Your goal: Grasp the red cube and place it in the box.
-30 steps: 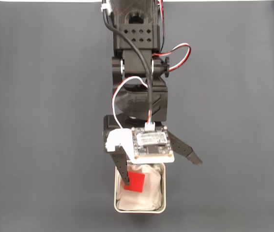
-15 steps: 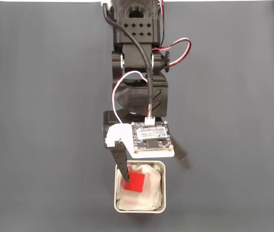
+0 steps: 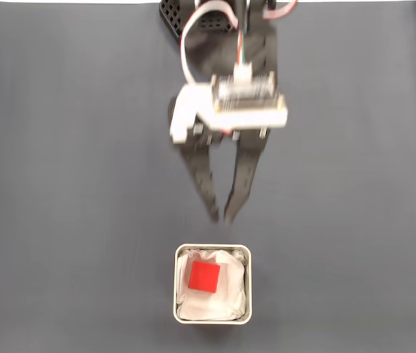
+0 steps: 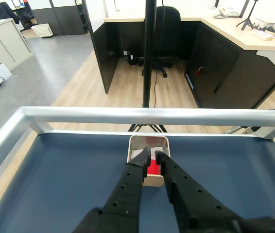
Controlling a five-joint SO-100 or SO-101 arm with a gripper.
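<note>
Red cube sits on box lining, probably light, rigid, matte; best pinched across opposite flat faces; gripper empty, fingers nearly together.

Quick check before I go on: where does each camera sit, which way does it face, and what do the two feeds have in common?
Fixed view: mounted above, looking straight down on the dark mat; the arm enters from the top edge, gripper nearly closed, tips short of the box.
Wrist view: rides on the arm, looking forward and down along the two black fingers toward the table's far rail and the office beyond.
Shared: both show the gripper, the box and the red cube lying inside it on the white lining.
</note>
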